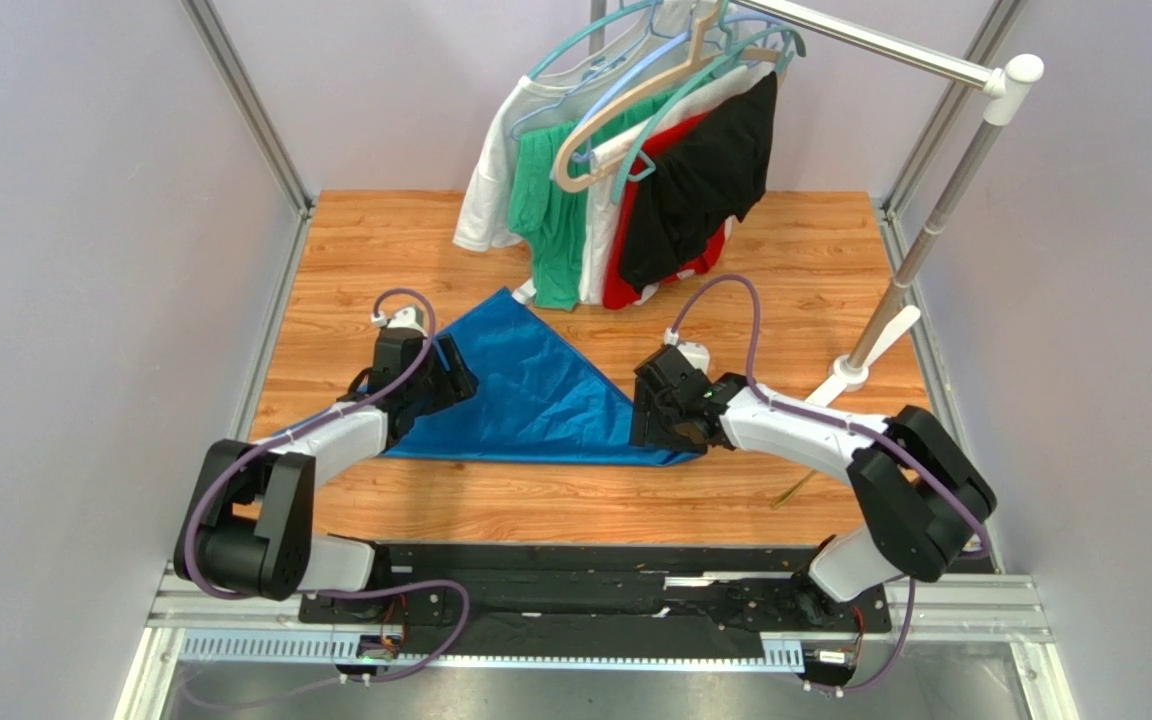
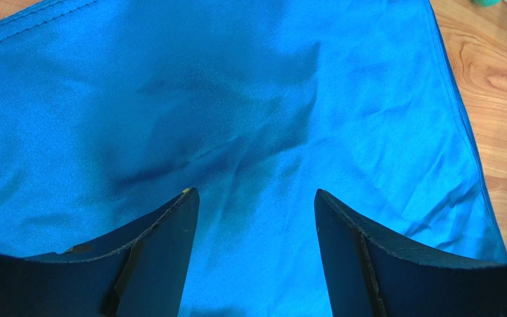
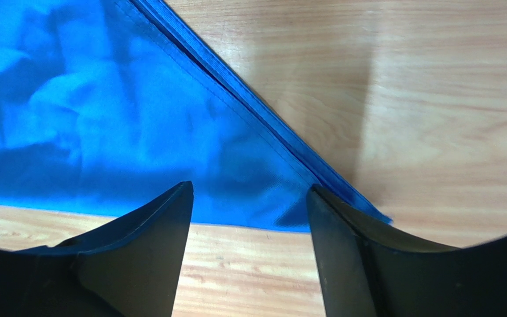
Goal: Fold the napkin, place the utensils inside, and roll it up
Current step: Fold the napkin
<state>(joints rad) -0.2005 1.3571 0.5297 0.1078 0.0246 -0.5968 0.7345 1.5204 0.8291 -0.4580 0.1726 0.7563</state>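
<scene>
Over opposite ends of the napkin, the left gripper and right gripper gape wide, empty

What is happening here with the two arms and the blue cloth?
Two robot arms are working on a blue napkin that lies on the wooden table, folded into a triangle. The left pincer hangs open over the left part of the cloth. The right pincer hangs open over the right corner, where two hemmed edges lie stacked. Neither holds anything, and no utensils lie on the napkin. Clothes on hangers hang at the far side.
</scene>
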